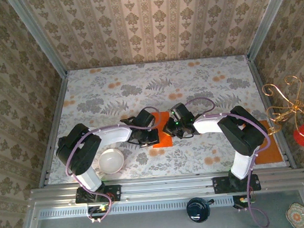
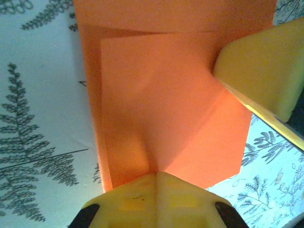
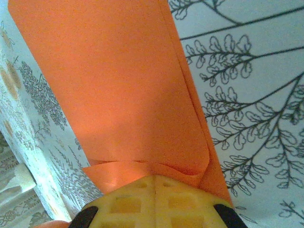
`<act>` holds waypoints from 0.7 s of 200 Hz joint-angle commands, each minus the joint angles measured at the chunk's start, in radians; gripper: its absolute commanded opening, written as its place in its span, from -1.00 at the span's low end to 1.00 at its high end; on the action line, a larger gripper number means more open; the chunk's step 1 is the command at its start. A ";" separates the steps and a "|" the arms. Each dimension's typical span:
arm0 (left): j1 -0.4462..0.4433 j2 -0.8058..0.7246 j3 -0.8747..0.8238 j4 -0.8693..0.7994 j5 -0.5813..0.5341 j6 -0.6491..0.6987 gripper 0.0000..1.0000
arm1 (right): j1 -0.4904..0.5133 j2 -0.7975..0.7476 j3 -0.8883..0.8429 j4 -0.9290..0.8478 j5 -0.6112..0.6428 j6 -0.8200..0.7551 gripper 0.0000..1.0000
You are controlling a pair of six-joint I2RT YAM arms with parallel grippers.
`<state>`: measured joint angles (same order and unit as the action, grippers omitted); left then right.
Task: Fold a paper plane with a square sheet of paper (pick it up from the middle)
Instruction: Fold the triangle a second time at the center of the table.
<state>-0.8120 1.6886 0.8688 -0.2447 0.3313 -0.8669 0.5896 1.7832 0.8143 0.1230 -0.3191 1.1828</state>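
right claw [image 3: 154, 179] tight on folded orange paper [image 3: 118, 85], fern-print tablecloth [image 3: 251, 95] beneath

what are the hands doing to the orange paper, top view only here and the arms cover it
observer: the left hand is shut on one edge of the orange paper.
operator: right one too
observer: yes, the right hand is shut on the other side, where a small flap curls up.
operator: is the sheet flat
observer: no, it is folded; the left wrist view shows overlapping layers and diagonal creases.
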 commanded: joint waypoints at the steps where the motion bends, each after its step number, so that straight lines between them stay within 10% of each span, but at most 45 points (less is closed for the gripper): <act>1: 0.003 0.006 0.022 -0.078 -0.030 0.026 -0.94 | -0.007 0.057 -0.043 -0.144 0.121 0.012 -0.85; 140: 0.021 -0.039 0.018 -0.114 -0.063 0.044 -0.95 | -0.010 0.067 -0.040 -0.152 0.126 0.001 -0.86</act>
<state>-0.8028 1.6825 0.8803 -0.2993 0.2935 -0.8459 0.5896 1.7844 0.8143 0.1230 -0.3176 1.1824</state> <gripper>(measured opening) 0.065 0.073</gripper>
